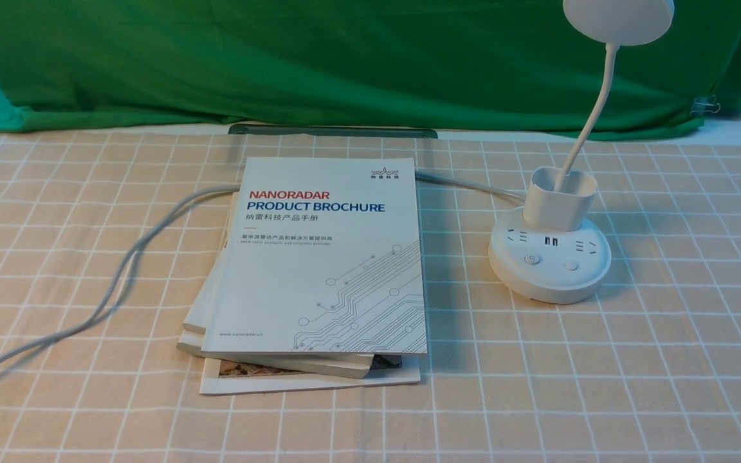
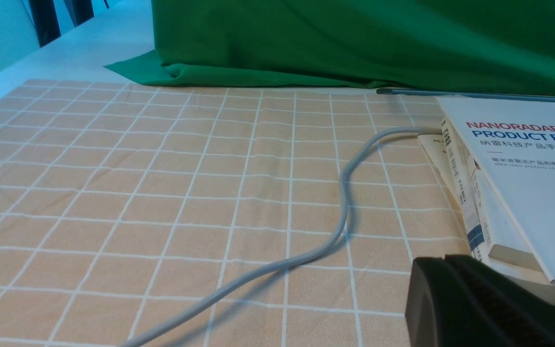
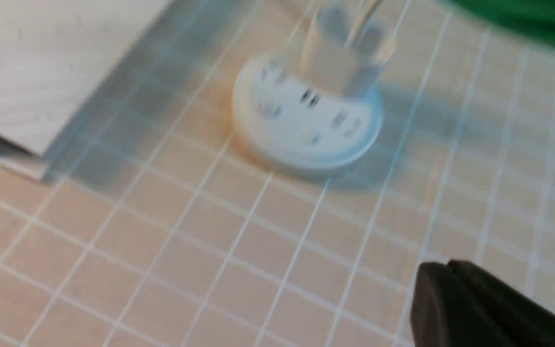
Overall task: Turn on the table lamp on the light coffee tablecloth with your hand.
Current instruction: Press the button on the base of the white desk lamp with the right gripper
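The lamp [image 1: 549,257] stands upright on the cloth [image 1: 666,360], at 3 o'clock of the books [image 1: 319,257]. Its two buttons [image 1: 532,259] face 6 o'clock, toward the robot, which probably leaves them free for a press from above. Its cable [image 1: 119,283] leaves the base toward 10 o'clock, passes behind or under the books and trails off toward 8 o'clock, away from the right side.

The right end effector [image 3: 446,270] has its fingers together in one blunt tip, which suits poking a button rather than gripping. It hangs over bare cloth. The front view shows only a dark sliver of it at the frame edge, and the lamp lies at 9 o'clock from it, near but apart. The left end effector [image 2: 443,265], fingers also together and holding nothing, hovers by the books, seemingly at their 8 o'clock.
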Motion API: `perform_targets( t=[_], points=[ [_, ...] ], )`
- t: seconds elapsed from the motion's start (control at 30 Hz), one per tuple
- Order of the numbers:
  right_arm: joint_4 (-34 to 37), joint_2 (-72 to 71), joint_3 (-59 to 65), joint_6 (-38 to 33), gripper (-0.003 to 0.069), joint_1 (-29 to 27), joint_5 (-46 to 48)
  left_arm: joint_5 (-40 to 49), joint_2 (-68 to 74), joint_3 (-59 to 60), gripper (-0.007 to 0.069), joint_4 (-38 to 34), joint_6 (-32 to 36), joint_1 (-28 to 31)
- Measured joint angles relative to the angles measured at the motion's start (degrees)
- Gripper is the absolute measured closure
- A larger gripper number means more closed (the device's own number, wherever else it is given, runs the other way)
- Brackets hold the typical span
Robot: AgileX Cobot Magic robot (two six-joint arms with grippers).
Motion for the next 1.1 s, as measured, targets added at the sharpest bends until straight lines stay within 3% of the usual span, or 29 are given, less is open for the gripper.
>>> perform_targets(
  t=[0.17,0.43,0.7,1.1],
  points=[
    [1.95,14.01,-0.2,4.37,0.0631,0.0,-6.81,0.0,0.0,0.0,0.0603,0.0,0.0,0.0],
    [9.13,30.81,-5.57,3.07,0.0631,0.0,-16.29,0.0,0.0,0.0,0.0603,0.0,0.0,0.0],
    [9.93,37.25,-6.81,1.82,0.0631,2.48,-25.51,0.0,0.0,0.0,0.0603,0.01,0.0,0.0],
    [10.05,42.72,-9.06,0.9,0.0631,4.68,-30.16,0.0,0.0,0.0,0.0603,0.01,0.0,0.0]
  ],
)
